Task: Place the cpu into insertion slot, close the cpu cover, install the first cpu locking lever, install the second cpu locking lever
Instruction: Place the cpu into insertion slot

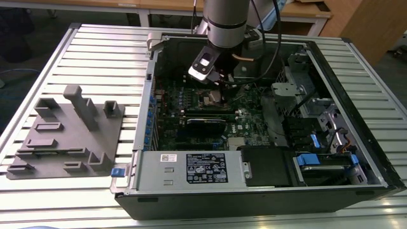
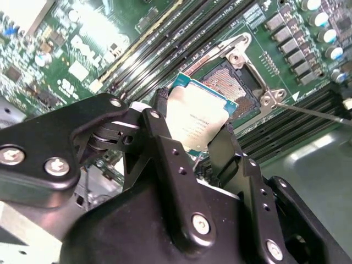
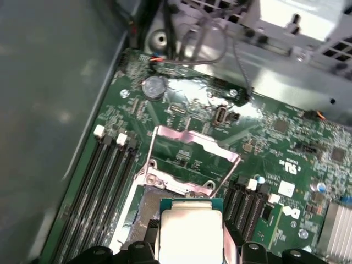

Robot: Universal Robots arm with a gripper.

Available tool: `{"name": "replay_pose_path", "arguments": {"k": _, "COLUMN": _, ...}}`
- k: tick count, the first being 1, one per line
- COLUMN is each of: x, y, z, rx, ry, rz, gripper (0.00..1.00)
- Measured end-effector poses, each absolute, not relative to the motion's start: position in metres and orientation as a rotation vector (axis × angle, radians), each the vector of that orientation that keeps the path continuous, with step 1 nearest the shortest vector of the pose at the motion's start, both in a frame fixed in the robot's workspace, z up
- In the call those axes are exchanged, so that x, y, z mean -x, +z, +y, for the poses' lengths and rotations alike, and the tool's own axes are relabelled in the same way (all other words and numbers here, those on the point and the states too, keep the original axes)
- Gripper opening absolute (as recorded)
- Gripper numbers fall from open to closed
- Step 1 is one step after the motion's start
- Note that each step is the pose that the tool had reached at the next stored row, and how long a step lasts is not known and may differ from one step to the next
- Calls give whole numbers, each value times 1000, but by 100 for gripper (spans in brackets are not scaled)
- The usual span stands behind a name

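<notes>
Right, status at that frame. A grey fixture block sat on the slatted counter at the exterior view's left, well apart from the jaws. The open computer case lay beside it. The arm reached down into the case, with the jaws low over the green circuit board.

The jaws were closed on the cpu, pinching it by two opposite edges. Its metal top faced the camera in both wrist views. It was held tilted and not seated.

The insertion slot lay just beyond the jaws, dark centre exposed, and the cpu's far edge overlapped its near rim in the second wrist view. The cpu cover stood swung up and open at one side of the slot. A thin metal rod ran out from the slot's corner, off to one side of the jaws. Black memory slots ran alongside the slot, near the jaws.
</notes>
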State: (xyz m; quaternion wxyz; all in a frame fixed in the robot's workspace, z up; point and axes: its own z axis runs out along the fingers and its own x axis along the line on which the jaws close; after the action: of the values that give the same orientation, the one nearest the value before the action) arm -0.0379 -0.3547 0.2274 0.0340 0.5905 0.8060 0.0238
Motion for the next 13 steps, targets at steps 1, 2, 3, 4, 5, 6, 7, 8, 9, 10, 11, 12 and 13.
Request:
{"name": "replay_pose_path", "arguments": {"k": 1, "x": 38, "y": 227, "z": -355, "rx": -1838, "ry": 72, "rz": 2462, "gripper": 54}}
{"name": "replay_pose_path", "arguments": {"k": 2, "x": 38, "y": 227, "z": -355, "rx": -1862, "ry": 71, "rz": 2443, "gripper": 54}}
{"name": "replay_pose_path", "arguments": {"k": 3, "x": 38, "y": 227, "z": -355, "rx": -1883, "ry": 70, "rz": 2426, "gripper": 54}}
{"name": "replay_pose_path", "arguments": {"k": 4, "x": 38, "y": 227, "z": -355, "rx": -1905, "ry": 69, "rz": 2409, "gripper": 54}}
{"name": "replay_pose_path", "arguments": {"k": 5, "x": 38, "y": 227, "z": -355, "rx": -1922, "ry": 68, "rz": 2394, "gripper": 54}}
{"name": "replay_pose_path", "arguments": {"k": 6, "x": 38, "y": 227, "z": -355, "rx": -1929, "ry": 68, "rz": 2390, "gripper": 54}}
{"name": "replay_pose_path", "arguments": {"k": 7, "x": 38, "y": 227, "z": -355, "rx": -1930, "ry": 68, "rz": 2389, "gripper": 54}}
{"name": "replay_pose_path", "arguments": {"k": 8, "x": 38, "y": 227, "z": -355, "rx": -1930, "ry": 68, "rz": 2388, "gripper": 54}}
{"name": "replay_pose_path", "arguments": {"k": 9, "x": 38, "y": 227, "z": -355, "rx": -1930, "ry": 68, "rz": 2388, "gripper": 54}}
{"name": "replay_pose_path", "arguments": {"k": 10, "x": 38, "y": 227, "z": -355, "rx": -1930, "ry": 68, "rz": 2388, "gripper": 54}}
{"name": "replay_pose_path", "arguments": {"k": 11, "x": 38, "y": 227, "z": -355, "rx": -1930, "ry": 68, "rz": 2388, "gripper": 54}}
{"name": "replay_pose_path", "arguments": {"k": 12, "x": 38, "y": 227, "z": -355, "rx": -1930, "ry": 68, "rz": 2388, "gripper": 54}}
{"name": "replay_pose_path", "arguments": {"k": 13, "x": 38, "y": 227, "z": -355, "rx": -1930, "ry": 68, "rz": 2388, "gripper": 54}}
